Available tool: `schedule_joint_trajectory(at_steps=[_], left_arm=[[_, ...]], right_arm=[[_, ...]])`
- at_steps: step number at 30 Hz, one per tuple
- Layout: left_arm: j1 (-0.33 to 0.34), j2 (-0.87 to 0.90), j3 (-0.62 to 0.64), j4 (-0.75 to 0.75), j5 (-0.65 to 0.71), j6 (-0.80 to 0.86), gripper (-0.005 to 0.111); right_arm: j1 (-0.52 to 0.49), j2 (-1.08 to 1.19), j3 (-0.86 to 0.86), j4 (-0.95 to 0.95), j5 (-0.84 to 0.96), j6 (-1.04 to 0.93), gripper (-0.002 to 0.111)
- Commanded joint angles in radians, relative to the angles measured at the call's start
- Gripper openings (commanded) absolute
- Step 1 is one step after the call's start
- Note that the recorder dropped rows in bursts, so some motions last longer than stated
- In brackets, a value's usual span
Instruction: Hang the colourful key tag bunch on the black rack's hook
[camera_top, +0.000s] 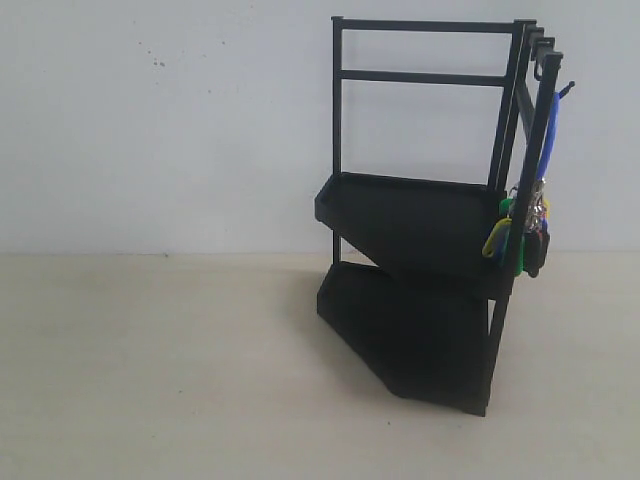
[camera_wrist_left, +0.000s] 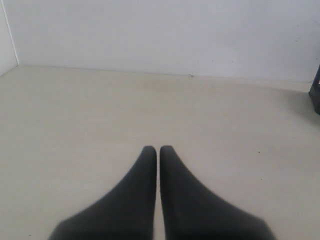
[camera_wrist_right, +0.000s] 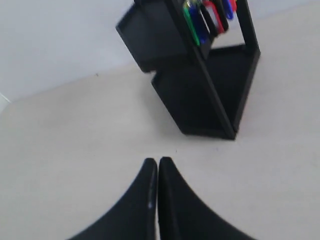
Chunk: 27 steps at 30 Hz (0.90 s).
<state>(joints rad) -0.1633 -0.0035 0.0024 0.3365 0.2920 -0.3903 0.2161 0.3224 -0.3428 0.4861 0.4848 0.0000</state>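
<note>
Left claw (camera_wrist_left: 158, 148): closed, its two fingers pressed together, holding nothing, well away from the black rack (camera_top: 400, 215).
Right claw (camera_wrist_right: 158, 160): closed too, empty, apart from the rack.
Colourful key tag bunch (camera_top: 527, 238): hangs by its blue loop (camera_top: 550, 140) against the rack's side.
Hook (camera_top: 567, 89): at the rack's top corner, with the loop over it.

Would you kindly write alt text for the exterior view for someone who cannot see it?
A colourful key tag bunch hangs by its blue loop from a hook at the upper right of a tall black rack standing on a pale table before a white wall.
</note>
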Motion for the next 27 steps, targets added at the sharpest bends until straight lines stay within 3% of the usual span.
schedule_joint_trajectory(at_steps=[1, 7, 15, 27], left_arm=[[-0.008, 0.004, -0.002, -0.001, -0.003, -0.006, 0.004], [-0.008, 0.004, -0.002, -0.001, -0.003, -0.006, 0.004], [-0.008, 0.004, -0.002, -0.001, -0.003, -0.006, 0.004], [-0.008, 0.004, -0.002, -0.001, -0.003, -0.006, 0.004]], right_arm=[[0.081, -0.036, 0.076, 0.02, -0.22, -0.08, 0.0], [-0.077, -0.09, 0.207, 0.02, -0.36, -0.226, 0.0], [-0.095, -0.245, 0.343, 0.018, -0.556, -0.243, 0.0], [-0.157, -0.322, 0.343, 0.016, -0.471, -0.281, 0.0]])
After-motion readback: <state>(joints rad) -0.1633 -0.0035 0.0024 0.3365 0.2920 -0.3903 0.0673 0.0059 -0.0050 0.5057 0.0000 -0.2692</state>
